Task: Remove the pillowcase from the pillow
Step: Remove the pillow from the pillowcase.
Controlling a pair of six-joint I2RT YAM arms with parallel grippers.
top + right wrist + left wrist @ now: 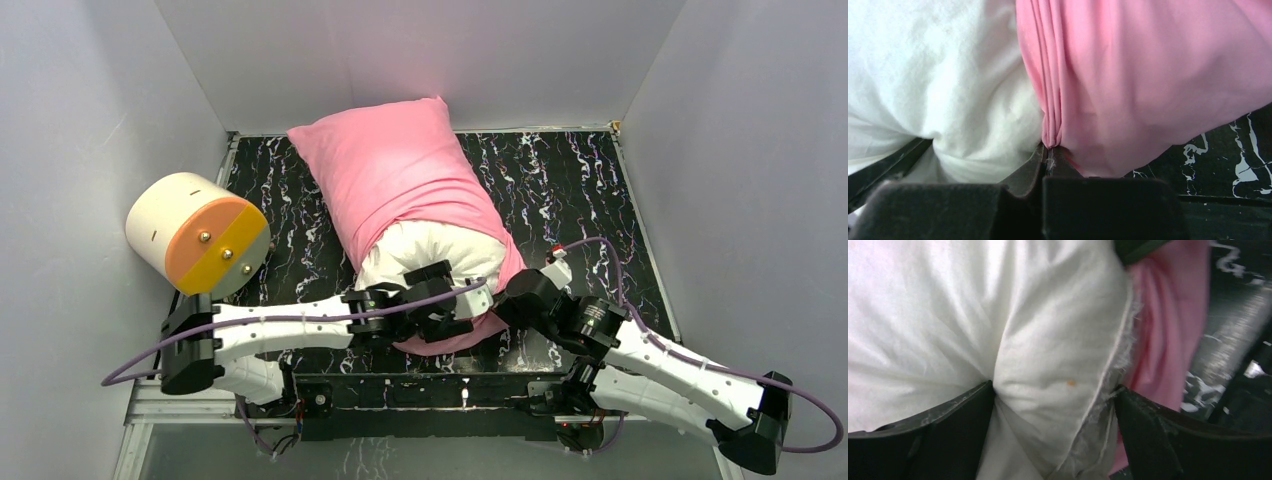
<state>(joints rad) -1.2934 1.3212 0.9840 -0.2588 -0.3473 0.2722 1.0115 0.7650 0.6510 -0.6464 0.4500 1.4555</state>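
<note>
The pink pillowcase (390, 170) covers the far part of the white pillow (440, 250), whose near end lies bare by the arms. My left gripper (455, 300) is at that bare end. In the left wrist view it (1053, 390) stands open, and a bulge of the pillow (948, 315) fills the gap between its fingers (963, 412), with pillowcase (1168, 330) to the right. My right gripper (503, 290) sits at the pillowcase's open edge. In the right wrist view it (1050, 150) is shut on gathered folds of pillowcase (1148, 75) beside the pillow (923, 75).
A cream cylinder with an orange-and-yellow end (195, 235) lies at the table's left edge. The black marbled table (580, 190) is enclosed by grey walls on three sides. Bare table shows right of the pillow (1228, 165).
</note>
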